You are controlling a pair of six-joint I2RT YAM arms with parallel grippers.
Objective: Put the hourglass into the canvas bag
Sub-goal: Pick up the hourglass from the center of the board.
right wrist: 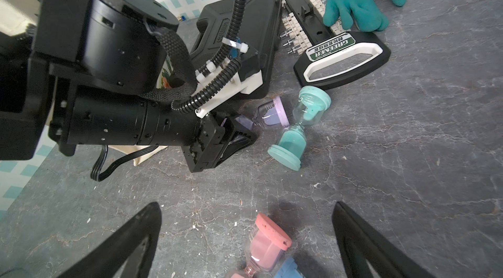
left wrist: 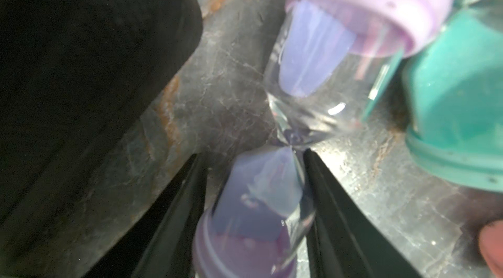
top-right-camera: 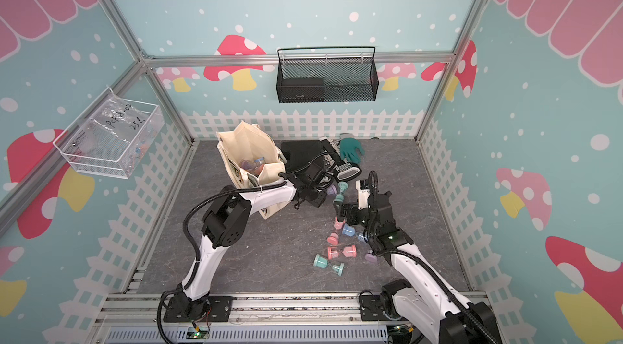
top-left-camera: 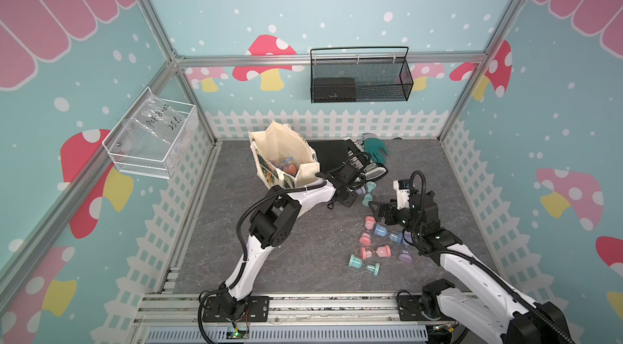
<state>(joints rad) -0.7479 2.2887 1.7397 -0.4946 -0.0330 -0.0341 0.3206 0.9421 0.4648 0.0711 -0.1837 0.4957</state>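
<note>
A purple hourglass (left wrist: 272, 195) lies on the grey floor beside the black case. My left gripper (left wrist: 251, 154) is closing on its lower bulb, one finger on each side of the glass. In both top views that gripper (top-left-camera: 352, 194) sits low, just right of the cream canvas bag (top-left-camera: 286, 147), which stands open with hourglasses inside (top-left-camera: 288, 165). A teal hourglass (right wrist: 299, 127) leans against the purple one (right wrist: 272, 112). My right gripper (right wrist: 247, 205) hangs open above a pink hourglass (right wrist: 268, 244), holding nothing.
A black case (top-left-camera: 332, 155), a green glove (top-left-camera: 376, 148) and a bit holder with a white-rimmed handle (top-left-camera: 372, 170) lie at the back. Several pink, blue, teal and purple hourglasses (top-left-camera: 377, 248) are scattered under the right arm. Wire baskets hang on the walls.
</note>
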